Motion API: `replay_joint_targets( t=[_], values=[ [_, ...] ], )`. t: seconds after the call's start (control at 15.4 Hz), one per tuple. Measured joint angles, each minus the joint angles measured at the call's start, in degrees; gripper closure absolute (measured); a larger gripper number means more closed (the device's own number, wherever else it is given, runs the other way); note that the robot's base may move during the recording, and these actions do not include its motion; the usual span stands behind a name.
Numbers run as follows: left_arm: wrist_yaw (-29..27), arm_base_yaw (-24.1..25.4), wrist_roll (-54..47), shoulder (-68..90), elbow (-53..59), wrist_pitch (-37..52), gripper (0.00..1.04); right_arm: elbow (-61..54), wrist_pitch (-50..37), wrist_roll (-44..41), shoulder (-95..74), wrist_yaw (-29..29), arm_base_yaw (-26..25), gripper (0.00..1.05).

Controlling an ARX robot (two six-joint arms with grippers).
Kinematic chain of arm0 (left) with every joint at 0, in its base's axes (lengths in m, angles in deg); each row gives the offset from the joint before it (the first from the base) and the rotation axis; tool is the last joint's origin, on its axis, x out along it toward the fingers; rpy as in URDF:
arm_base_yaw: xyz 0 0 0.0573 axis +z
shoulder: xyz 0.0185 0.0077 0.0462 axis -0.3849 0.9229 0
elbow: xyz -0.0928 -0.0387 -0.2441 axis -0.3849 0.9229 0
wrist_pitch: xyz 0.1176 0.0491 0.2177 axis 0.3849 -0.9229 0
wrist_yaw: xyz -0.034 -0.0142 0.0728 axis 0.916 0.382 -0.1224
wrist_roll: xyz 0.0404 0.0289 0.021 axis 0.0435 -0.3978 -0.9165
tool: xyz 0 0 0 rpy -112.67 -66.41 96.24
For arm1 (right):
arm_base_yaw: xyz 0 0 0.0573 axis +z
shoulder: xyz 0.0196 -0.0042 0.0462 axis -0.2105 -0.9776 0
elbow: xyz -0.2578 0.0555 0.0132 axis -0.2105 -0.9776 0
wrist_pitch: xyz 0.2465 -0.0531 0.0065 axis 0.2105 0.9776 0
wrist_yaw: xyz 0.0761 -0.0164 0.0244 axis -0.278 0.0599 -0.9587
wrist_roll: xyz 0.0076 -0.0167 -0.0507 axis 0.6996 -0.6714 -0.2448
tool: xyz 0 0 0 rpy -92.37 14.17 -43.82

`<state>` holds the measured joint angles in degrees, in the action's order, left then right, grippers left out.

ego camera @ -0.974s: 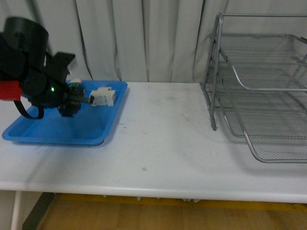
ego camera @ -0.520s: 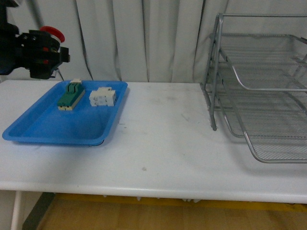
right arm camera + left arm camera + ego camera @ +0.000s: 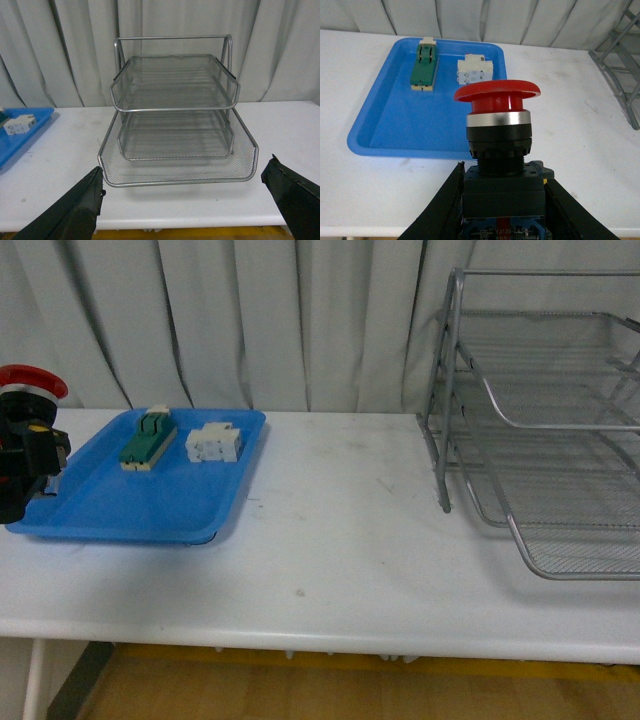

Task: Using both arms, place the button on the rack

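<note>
The button (image 3: 30, 390), red mushroom cap on a black body, is held upright at the far left edge of the front view, above the table in front of the blue tray's left end. My left gripper (image 3: 502, 200) is shut on its black body (image 3: 500, 190), with a finger (image 3: 437, 212) pressed against each side. The silver wire rack (image 3: 540, 440) stands at the table's right end. In the right wrist view the rack (image 3: 175, 107) faces me, and my right gripper (image 3: 187, 200) is open with nothing between its fingers (image 3: 75, 210), well back from the lowest tray's front rim.
A flat blue tray (image 3: 150, 495) lies at the back left, holding a green-and-cream block (image 3: 147, 438) and a white blocky part (image 3: 213, 443). White table surface (image 3: 340, 530) stretches between tray and rack. A curtain hangs behind.
My left gripper lifted the button off the blue tray, rose to the upper left, then came down toward the far left edge with the cap upright.
</note>
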<state>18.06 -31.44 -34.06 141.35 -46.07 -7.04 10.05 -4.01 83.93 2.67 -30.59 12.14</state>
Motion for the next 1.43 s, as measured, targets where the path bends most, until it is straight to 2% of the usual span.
replay_joint_targets(
  t=[1.1,1.43],
  values=[
    [-0.48,-1.73,1.60,0.09,1.55,0.50,0.69,0.00,0.00,-0.02,-0.02,0.00,0.00,0.06],
    [-1.29,-9.01,3.39,6.19,-3.41,0.96,0.69,0.00,0.00,-0.02,-0.02,0.13,0.00,0.06]
  ],
)
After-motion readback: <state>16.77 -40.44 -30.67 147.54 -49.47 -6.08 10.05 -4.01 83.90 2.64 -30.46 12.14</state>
